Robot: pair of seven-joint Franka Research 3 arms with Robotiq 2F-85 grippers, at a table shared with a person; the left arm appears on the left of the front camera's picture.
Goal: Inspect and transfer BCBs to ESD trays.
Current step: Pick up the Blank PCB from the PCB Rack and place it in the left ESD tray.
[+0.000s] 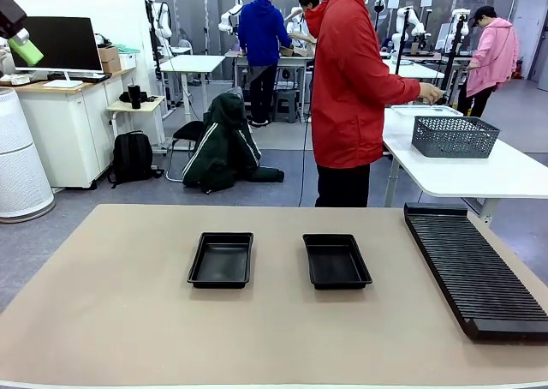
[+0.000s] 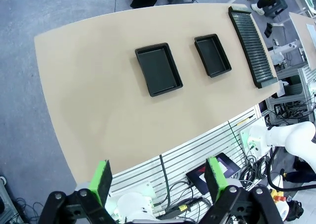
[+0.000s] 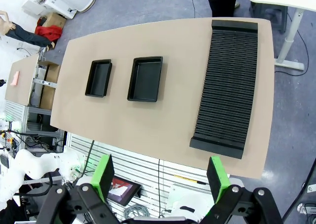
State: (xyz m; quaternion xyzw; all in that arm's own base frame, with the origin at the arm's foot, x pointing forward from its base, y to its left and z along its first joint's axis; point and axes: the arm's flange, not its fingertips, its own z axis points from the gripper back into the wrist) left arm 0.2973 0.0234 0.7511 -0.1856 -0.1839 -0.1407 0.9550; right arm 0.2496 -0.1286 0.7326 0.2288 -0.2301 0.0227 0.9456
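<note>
The left ESD tray and the right ESD tray sit side by side mid-table, a gap between them, both bare inside. By my reckoning the transfer hasn't begun, and every BCB is yet to be inspected and placed. The long ribbed rack runs along the right edge of the table. Left and near of the trays there's broad free tabletop. The left gripper and right gripper hang high over the near edge, fingers spread wide, holding nothing.
</note>
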